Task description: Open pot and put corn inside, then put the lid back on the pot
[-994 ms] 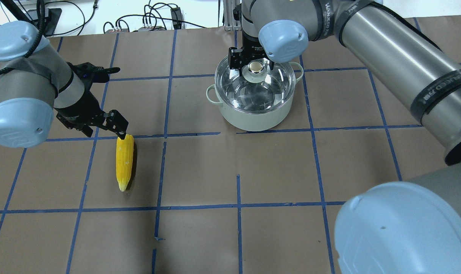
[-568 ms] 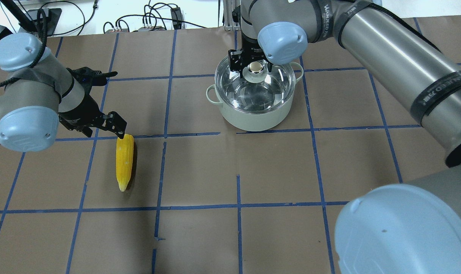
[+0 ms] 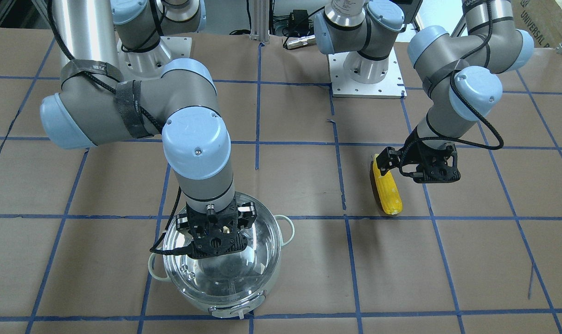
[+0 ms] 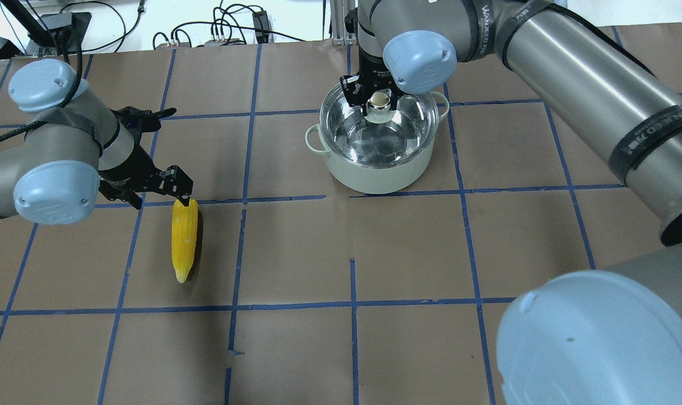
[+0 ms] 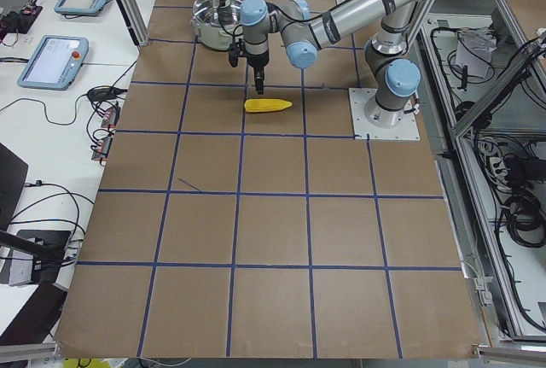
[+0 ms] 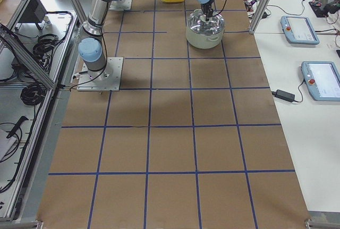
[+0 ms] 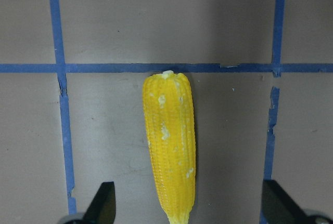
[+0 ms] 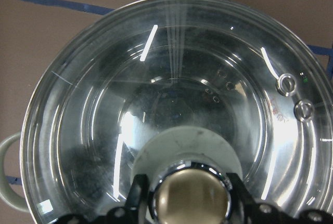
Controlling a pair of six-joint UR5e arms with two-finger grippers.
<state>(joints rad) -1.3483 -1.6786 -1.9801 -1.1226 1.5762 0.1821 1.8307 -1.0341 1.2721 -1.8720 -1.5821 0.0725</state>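
The steel pot [image 4: 375, 171] stands at the far middle of the table, and the clear glass lid [image 4: 375, 132] sits on it. My right gripper [image 4: 378, 100] is at the lid's cream-topped knob. In the right wrist view its fingers [image 8: 138, 195] press on both sides of the knob [image 8: 190, 195]. The yellow corn [image 4: 184, 239] lies flat on the left side, its pointed end towards me. My left gripper [image 4: 158, 194] is open and hovers above it. In the left wrist view the corn [image 7: 169, 141] runs between the spread fingertips [image 7: 104, 203], untouched.
The table is brown paper with a blue tape grid. Cables and power strips [image 4: 223, 31] lie along the far edge. The white base plates [image 3: 367, 79] of the arms are at the robot's side. Operator tablets [image 6: 300, 24] sit on a side bench.
The right gripper's fingers have closed in on the lid's knob. The left arm has shifted a little, and its gripper stays open over the corn.
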